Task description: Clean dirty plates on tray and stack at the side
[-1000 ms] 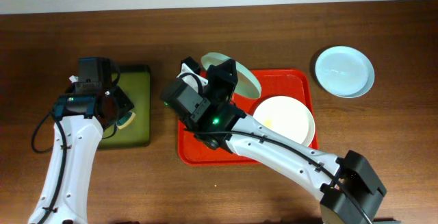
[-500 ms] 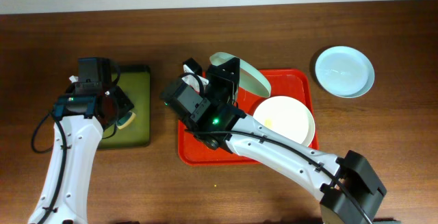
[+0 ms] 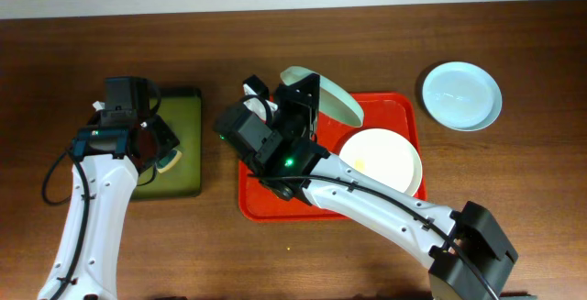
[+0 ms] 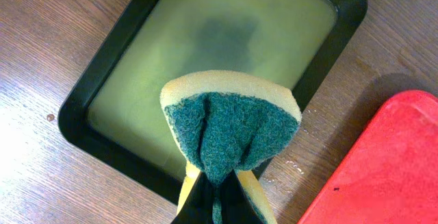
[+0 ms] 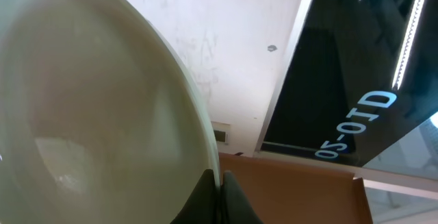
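Pale green plate (image 3: 337, 104) — tilted, rim partly hidden by right hand (image 3: 301, 101).

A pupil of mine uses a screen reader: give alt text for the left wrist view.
The left gripper holds a folded yellow foam sponge with a green scouring face above a dark olive-green rectangular tray on a brown wooden table. A corner of the red plastic tray shows at lower right.
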Robot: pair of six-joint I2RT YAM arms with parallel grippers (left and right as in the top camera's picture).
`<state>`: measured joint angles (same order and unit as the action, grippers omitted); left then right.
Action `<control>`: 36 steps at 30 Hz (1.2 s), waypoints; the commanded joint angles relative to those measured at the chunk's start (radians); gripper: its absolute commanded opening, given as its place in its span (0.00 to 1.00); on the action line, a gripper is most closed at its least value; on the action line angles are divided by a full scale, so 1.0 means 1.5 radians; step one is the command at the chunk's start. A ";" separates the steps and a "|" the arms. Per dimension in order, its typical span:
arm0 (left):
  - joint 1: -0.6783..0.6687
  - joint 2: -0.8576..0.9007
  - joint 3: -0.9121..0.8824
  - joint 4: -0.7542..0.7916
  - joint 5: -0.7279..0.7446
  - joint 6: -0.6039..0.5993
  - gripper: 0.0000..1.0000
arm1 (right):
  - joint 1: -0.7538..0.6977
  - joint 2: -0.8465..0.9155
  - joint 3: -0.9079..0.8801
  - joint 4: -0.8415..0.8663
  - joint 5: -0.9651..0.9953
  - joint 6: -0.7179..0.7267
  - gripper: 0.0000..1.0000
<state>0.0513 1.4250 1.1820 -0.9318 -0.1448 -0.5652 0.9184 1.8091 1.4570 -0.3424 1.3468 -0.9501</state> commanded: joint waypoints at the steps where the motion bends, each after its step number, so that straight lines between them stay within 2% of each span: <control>1: 0.003 -0.007 0.010 0.002 0.006 0.009 0.00 | 0.005 -0.024 0.016 0.014 0.026 -0.014 0.04; 3: 0.003 -0.007 0.010 0.003 0.006 0.009 0.00 | 0.005 -0.024 0.016 0.014 0.025 0.012 0.04; 5: 0.003 -0.007 0.010 0.004 0.006 0.009 0.00 | 0.005 -0.024 0.016 -0.009 -0.004 0.151 0.04; 7: 0.003 -0.007 0.010 0.004 0.006 0.009 0.00 | -0.003 -0.024 0.016 -0.115 -0.131 0.262 0.04; 11: 0.003 -0.007 0.008 0.002 0.006 0.009 0.00 | -0.029 -0.032 0.016 -0.157 -0.160 0.459 0.04; 14: 0.003 -0.007 0.008 0.002 0.006 0.009 0.00 | -0.074 -0.055 0.026 -0.201 -0.313 0.533 0.04; 16: 0.003 -0.007 0.008 0.002 0.006 0.009 0.00 | -0.133 -0.082 0.042 -0.234 -0.465 0.609 0.04; 20: 0.003 -0.007 0.008 0.002 0.006 0.009 0.00 | -0.264 -0.132 0.049 -0.244 -0.713 0.680 0.04; 24: 0.003 -0.007 0.008 0.002 0.006 0.009 0.00 | -0.452 -0.141 0.049 -0.269 -0.961 0.682 0.04; 27: 0.003 -0.007 0.008 0.002 0.007 0.009 0.00 | -0.573 -0.121 0.048 -0.292 -1.023 0.717 0.04; 31: 0.003 -0.007 0.008 0.002 0.007 0.009 0.00 | -0.709 -0.079 0.046 -0.284 -1.033 0.771 0.04; 36: 0.003 -0.007 0.008 0.002 0.007 0.009 0.00 | -0.819 -0.012 0.046 -0.239 -1.034 0.798 0.04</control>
<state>0.0513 1.4250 1.1820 -0.9314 -0.1379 -0.5652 -0.2359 1.7355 1.5188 -0.7280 -0.1635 0.1890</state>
